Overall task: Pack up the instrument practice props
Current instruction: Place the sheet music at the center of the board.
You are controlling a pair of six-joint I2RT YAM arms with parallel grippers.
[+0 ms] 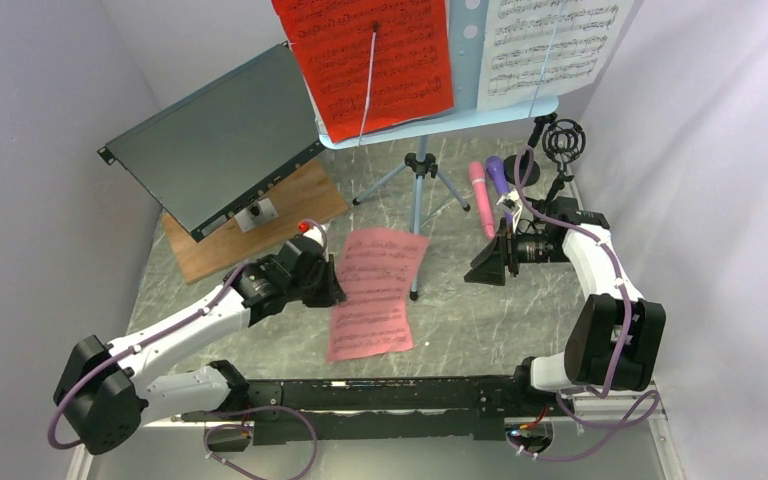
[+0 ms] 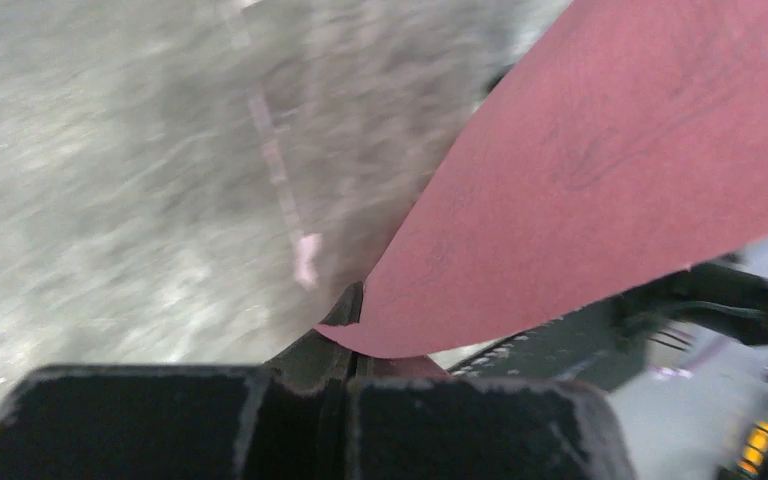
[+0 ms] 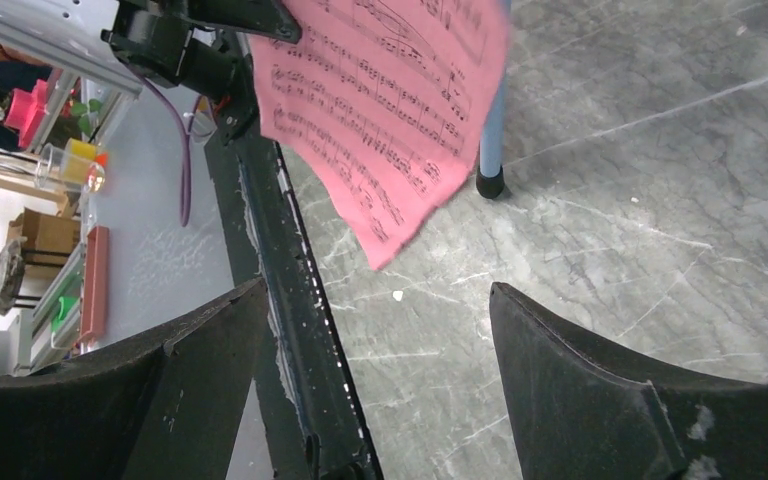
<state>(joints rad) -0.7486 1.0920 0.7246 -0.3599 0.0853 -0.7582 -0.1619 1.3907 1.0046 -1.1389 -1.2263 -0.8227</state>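
Pink page point(image 1: 375, 290), thin, printed with staves and slightly curled, is being pinched at its left edge by the clenched left gripper point(image 1: 338, 290), just in front of the rack's tripod legs, over the grey marbled table point(image 1: 500, 320). Red page point(image 1: 370, 60) and white page point(image 1: 550, 45) are being borne flat by the perforated light-blue rack point(image 1: 450, 122). Right of the rack's legs, the right gripper point(image 3: 378, 290) is being held spread wide, grasping nothing.
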